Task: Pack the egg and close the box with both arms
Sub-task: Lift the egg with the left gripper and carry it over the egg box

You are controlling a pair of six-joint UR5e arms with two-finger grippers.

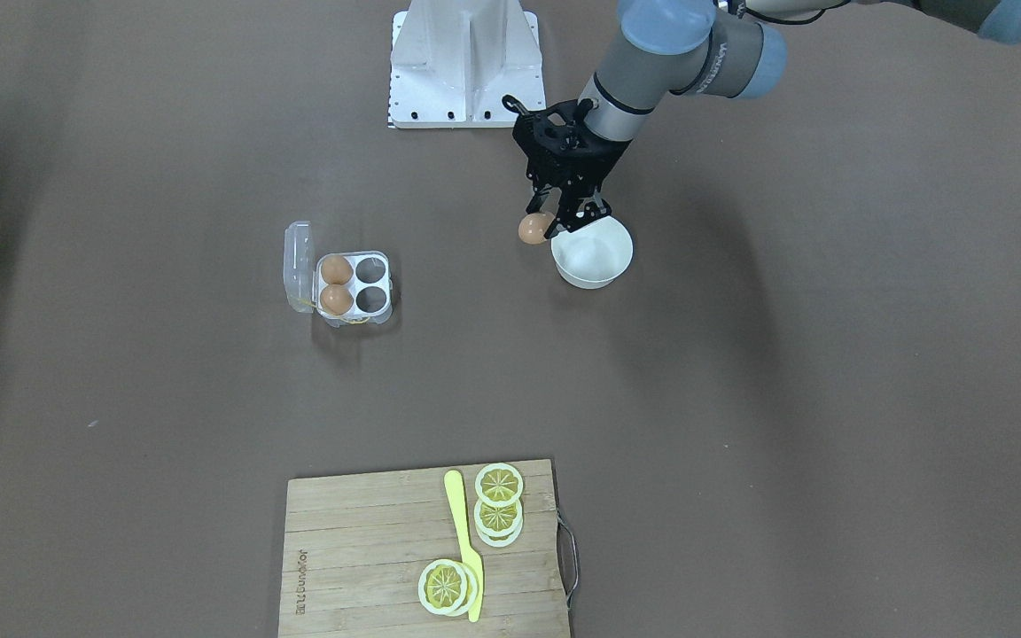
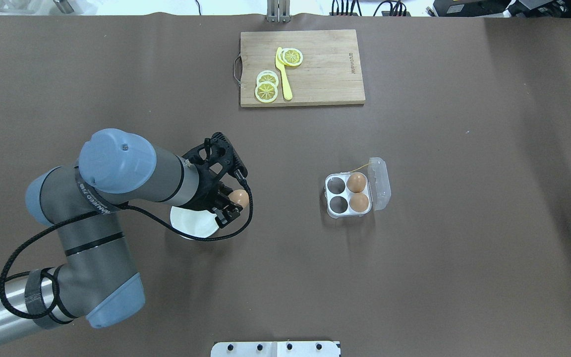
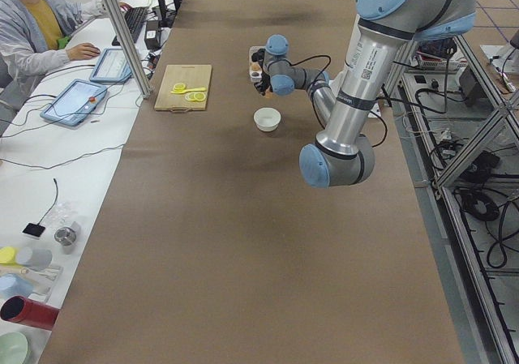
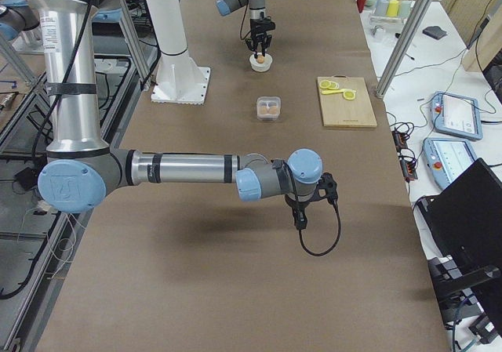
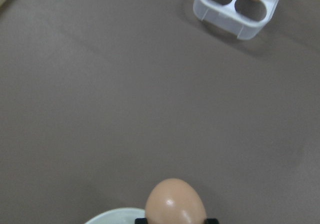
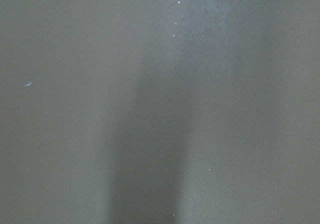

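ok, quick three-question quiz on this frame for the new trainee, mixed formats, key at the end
1. True or false: the left end effector is shut on the egg.
2. How many cups of the box have no egg in them? A) one B) two C) four
3. Fill in: the box stands ____ (open or closed).
Key: 1 true; 2 B; 3 open.
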